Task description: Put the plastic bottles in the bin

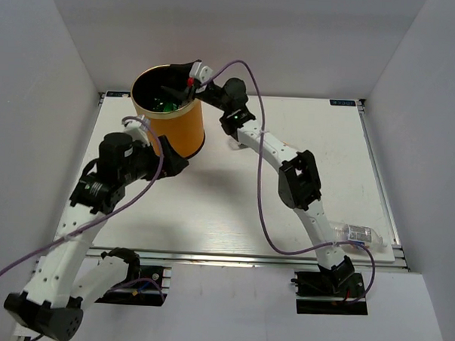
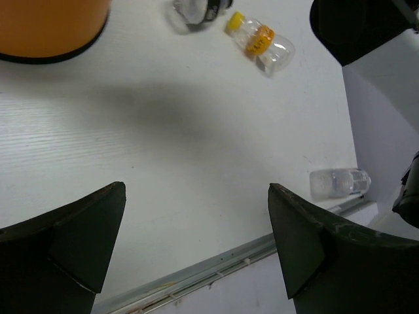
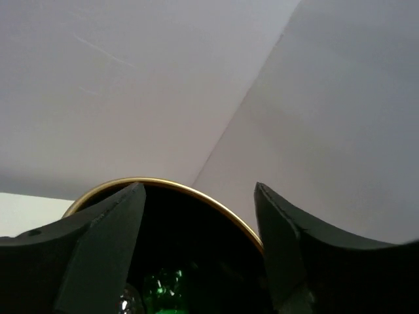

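The tall orange bin (image 1: pixel 176 130) with a gold rim stands at the back left. A green bottle (image 1: pixel 164 105) lies inside it and also shows in the right wrist view (image 3: pixel 160 291). My right gripper (image 1: pixel 186 83) hangs over the bin's mouth, open and empty (image 3: pixel 200 186). My left gripper (image 1: pixel 173 165) is high beside the bin, open and empty (image 2: pixel 196 190). A clear bottle with a yellow cap and orange label (image 2: pixel 260 43) lies on the table, with another bottle (image 2: pixel 196 10) beside it. A clear bottle (image 1: pixel 358 235) lies at the front right edge; it also shows in the left wrist view (image 2: pixel 339 183).
The white table (image 1: pixel 211 207) ends in a metal rail (image 2: pixel 216 261) at its front edge. Grey walls close in the back and both sides. The right arm (image 1: pixel 288 165) stretches diagonally across the table's middle, trailing a purple cable.
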Tool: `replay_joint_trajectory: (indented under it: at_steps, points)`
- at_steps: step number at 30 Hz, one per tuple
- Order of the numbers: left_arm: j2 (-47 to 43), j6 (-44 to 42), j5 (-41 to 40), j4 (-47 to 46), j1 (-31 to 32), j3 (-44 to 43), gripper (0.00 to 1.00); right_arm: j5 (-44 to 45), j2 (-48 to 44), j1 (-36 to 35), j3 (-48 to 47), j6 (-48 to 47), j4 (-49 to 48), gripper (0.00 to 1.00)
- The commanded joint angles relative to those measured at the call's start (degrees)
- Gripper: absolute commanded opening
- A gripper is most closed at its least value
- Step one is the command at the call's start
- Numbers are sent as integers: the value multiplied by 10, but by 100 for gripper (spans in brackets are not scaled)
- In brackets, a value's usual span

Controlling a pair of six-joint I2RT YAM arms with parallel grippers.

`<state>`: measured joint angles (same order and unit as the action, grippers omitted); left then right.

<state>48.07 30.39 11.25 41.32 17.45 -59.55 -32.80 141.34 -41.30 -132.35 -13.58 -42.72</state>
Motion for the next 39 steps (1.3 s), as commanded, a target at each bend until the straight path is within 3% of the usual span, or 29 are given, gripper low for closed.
replay_joint_trajectory:
  at_steps: [1, 2, 3, 4, 7, 8, 10, 11, 12, 13, 15, 16, 17, 18, 19, 21, 22, 23, 24, 25, 28, 31, 39]
  points:
    - [65, -16, 96, -90, 7, 7, 100, 63, -119, 22, 30, 2, -38, 70]
    - [84, -22, 108, -120, 7, 0, 100, 74, -134, 28, 39, 2, -27, 54]
    - [124, -22, 115, -133, 12, -6, 98, 129, -146, 48, 49, 0, -6, 6]
    - [144, -29, 131, -148, 21, -11, 97, 153, -186, 57, 71, -6, 10, 0]
    - [211, -67, 143, -176, 49, -68, 88, 240, -233, 109, 79, 13, 156, 0]
    - [264, -82, 143, -176, 57, -86, 85, 253, -240, 137, 77, 24, 276, 0]
    - [322, -129, 155, -176, 81, -143, 71, 269, -267, 197, 76, 61, 360, 0]
    - [350, -145, 155, -165, 88, -165, 64, 264, -275, 211, 84, 62, 487, 0]
    - [408, -160, 150, -151, 94, -211, 50, 245, -293, 252, 90, 65, 524, 0]
    - [436, -191, 138, -143, 100, -236, 45, 200, -300, 266, 115, 61, 629, 26]
    - [509, -221, 107, -128, 108, -304, 44, 129, -329, 292, 138, 30, 689, 75]
    - [532, -249, 93, -128, 116, -326, 44, 108, -335, 326, 152, 15, 748, 90]
    - [556, -263, 65, -113, 123, -348, 46, 46, -348, 333, 184, -19, 809, 90]
    - [604, -275, 49, -105, 123, -394, 65, 24, -364, 356, 194, -63, 868, 90]
    - [630, -289, 32, -96, 123, -417, 72, -7, -370, 360, 219, -81, 897, 90]
    - [677, -296, 12, -83, 123, -475, 76, -57, -402, 379, 270, -145, 982, 76]
    - [698, -296, 6, -83, 123, -490, 81, -81, -411, 389, 287, -162, 993, 46]
    - [735, -296, -11, -83, 123, -523, 84, -96, -432, 400, 318, -188, 1015, 28]
    - [752, -302, -11, -92, 123, -536, 87, -103, -459, 403, 355, -204, 1018, 15]
    - [765, -302, -11, -102, 123, -547, 89, -109, -470, 406, 373, -225, 1020, 9]
    - [804, -331, -37, -136, 137, -579, 100, -110, -521, 428, 446, -263, 1035, 12]
    - [828, -359, -69, -170, 137, -589, 100, -108, -548, 435, 487, -275, 1049, 14]
    - [867, -385, -51, -207, 142, -589, 100, -141, -558, 458, 533, -260, 1031, 14]
